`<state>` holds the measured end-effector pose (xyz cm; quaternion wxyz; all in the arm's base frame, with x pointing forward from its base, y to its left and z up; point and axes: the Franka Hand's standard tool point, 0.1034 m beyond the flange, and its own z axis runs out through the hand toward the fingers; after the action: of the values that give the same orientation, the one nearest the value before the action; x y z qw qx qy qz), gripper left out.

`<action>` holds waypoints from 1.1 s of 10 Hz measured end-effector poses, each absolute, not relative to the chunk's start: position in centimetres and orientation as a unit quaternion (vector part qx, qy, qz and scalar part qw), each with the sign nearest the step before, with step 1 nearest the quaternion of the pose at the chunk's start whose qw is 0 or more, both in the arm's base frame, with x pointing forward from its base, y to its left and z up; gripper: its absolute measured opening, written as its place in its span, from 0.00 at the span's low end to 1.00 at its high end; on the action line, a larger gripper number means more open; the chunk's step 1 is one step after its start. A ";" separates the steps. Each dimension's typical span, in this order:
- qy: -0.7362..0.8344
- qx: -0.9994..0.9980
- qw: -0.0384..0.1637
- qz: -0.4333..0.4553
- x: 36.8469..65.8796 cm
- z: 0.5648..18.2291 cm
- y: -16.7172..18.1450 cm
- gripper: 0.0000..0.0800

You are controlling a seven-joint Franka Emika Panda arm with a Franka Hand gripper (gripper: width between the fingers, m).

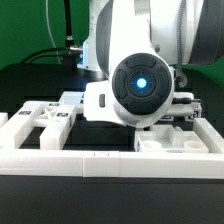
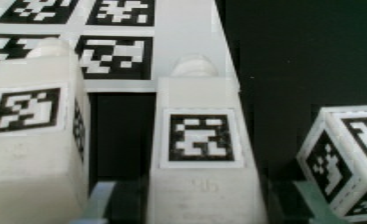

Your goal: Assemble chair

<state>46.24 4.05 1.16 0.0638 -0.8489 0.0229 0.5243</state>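
The gripper point(image 2: 194, 212) hung right over the chair's tagged white bar point(image 2: 199, 135), and its jaws were clamped on it. That bar sat on the black table point(image 2: 286, 60) between a wider tagged piece point(image 2: 34, 125) and a small tagged block point(image 2: 349, 150), apart from both.

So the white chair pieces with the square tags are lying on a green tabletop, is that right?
Not quite. The tabletop is black, not green, as the wrist view shows; the only green is the backdrop in the exterior view. The rest holds: the white chair pieces carry square tags and lie on it.
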 end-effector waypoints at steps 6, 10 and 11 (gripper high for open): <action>-0.001 -0.852 0.076 0.518 49.3 7.8 4.3 0.36; -0.004 -0.880 0.079 0.469 51.2 7.6 4.2 0.36; -0.001 -0.900 0.077 0.428 52.1 7.9 4.2 0.36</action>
<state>52.10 4.15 7.95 0.0772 -0.9004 -0.0008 0.4282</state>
